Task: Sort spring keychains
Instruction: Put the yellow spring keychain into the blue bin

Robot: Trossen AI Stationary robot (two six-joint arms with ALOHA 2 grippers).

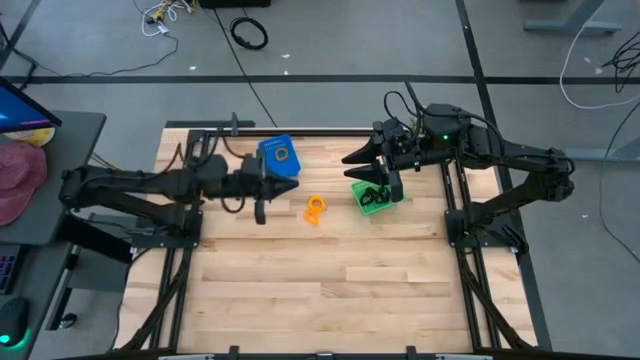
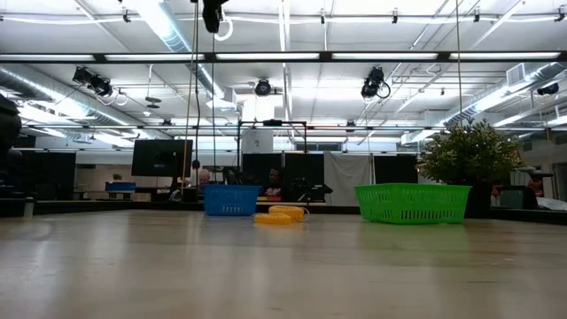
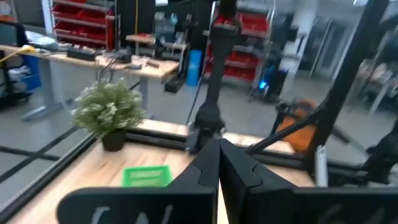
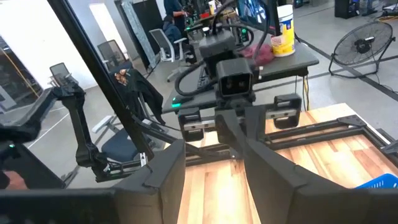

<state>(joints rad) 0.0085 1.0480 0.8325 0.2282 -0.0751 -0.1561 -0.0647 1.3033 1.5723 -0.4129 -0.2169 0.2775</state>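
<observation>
Orange spring keychains (image 1: 315, 208) lie in a small heap on the wooden table between the two bins, and show in the low view as orange spring keychains (image 2: 279, 214). One orange ring (image 1: 283, 153) sits in the blue bin (image 1: 279, 158). Dark shapes lie in the green bin (image 1: 375, 196); I cannot tell whether they are black keychains. My left gripper (image 1: 262, 200) hovers beside the blue bin, raised, its fingers shut (image 3: 217, 165) on nothing. My right gripper (image 1: 385, 183) hangs over the green bin, open (image 4: 214, 171) and empty.
The blue bin (image 2: 230, 199) and the green bin (image 2: 412, 202) stand toward the table's far edge. A potted plant (image 2: 469, 155) stands beyond the green bin. Bare wood spreads over the near half of the table (image 1: 320, 290). A desk with a cap (image 1: 20, 175) stands to the left.
</observation>
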